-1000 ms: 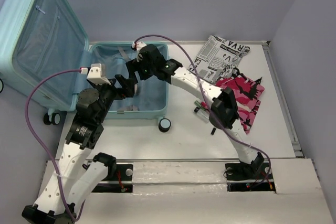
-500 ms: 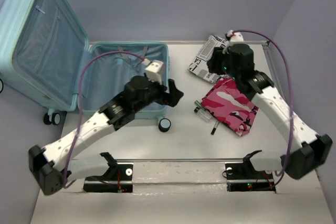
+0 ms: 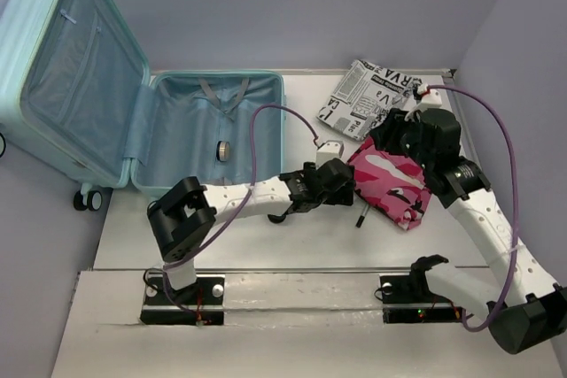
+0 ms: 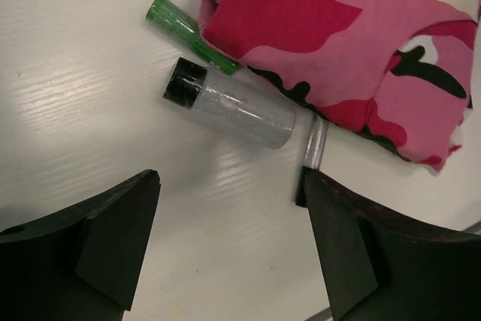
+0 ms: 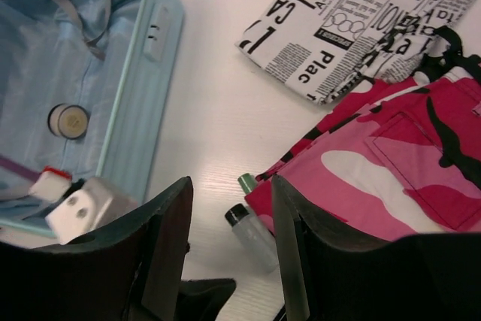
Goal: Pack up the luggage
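The luggage [image 3: 177, 130] lies open at the far left of the table [image 3: 310, 236]; its lid stands tilted up on the left against the wall and its base lies flat on the table just right of it, lining and straps showing; a small round thing [image 3: 223, 149] rests on the lining in the base, right of its middle; a caster wheel [image 3: 87, 201] shows at the near left corner.

The left arm reaches from its base across the near middle of the table; the left gripper [image 4: 229, 201] sits low over the table just left of the pink cloth [image 3: 394, 185], fingers [image 4: 113, 238] wide apart and holding nothing; in the wrist view a clear bottle [image 4: 229, 104] with a black cap lies on its side just beyond the fingertips, a green tube [image 4: 180, 24] lies beside it with one end under the cloth's edge, and a thin silver stick [image 4: 316, 144] pokes out from under the cloth to the right of the bottle.

Far of the pink cloth lies a newsprint cloth [image 3: 368, 99], the two overlapping at their edges.

The right gripper [image 5: 231, 186] hangs over the far part of the pink cloth, fingers [image 5: 169, 238] apart and empty; whether it touches the cloth cannot be told.
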Motion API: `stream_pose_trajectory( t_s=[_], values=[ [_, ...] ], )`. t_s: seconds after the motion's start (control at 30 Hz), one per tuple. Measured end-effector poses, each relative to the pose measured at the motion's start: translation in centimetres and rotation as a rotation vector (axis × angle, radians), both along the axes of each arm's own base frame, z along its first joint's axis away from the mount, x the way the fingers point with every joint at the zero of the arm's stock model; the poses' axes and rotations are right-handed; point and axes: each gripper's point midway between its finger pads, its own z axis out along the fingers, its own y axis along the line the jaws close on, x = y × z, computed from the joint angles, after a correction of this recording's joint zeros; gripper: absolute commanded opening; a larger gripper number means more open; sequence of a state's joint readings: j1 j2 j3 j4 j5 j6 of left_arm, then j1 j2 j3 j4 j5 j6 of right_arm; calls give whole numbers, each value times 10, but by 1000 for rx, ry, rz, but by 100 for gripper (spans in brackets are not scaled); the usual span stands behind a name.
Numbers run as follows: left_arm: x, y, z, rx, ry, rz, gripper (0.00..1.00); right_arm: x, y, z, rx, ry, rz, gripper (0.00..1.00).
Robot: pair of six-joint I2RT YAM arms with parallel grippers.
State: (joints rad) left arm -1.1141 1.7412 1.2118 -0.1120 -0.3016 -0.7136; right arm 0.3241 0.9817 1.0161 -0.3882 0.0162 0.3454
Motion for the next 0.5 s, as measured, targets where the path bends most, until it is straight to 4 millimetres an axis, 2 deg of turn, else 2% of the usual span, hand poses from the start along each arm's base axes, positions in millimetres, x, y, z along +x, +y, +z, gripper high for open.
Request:
stream_pose_trajectory(
  t_s=[0.3,0.5],
  values=[
    [19,-3,-61,15,65,209,89,-14,22,-1,47,11,137,53],
    [32,-14,-59,-36,38,266,86,-25,35,-8,70,35,230,53]
  ],
)
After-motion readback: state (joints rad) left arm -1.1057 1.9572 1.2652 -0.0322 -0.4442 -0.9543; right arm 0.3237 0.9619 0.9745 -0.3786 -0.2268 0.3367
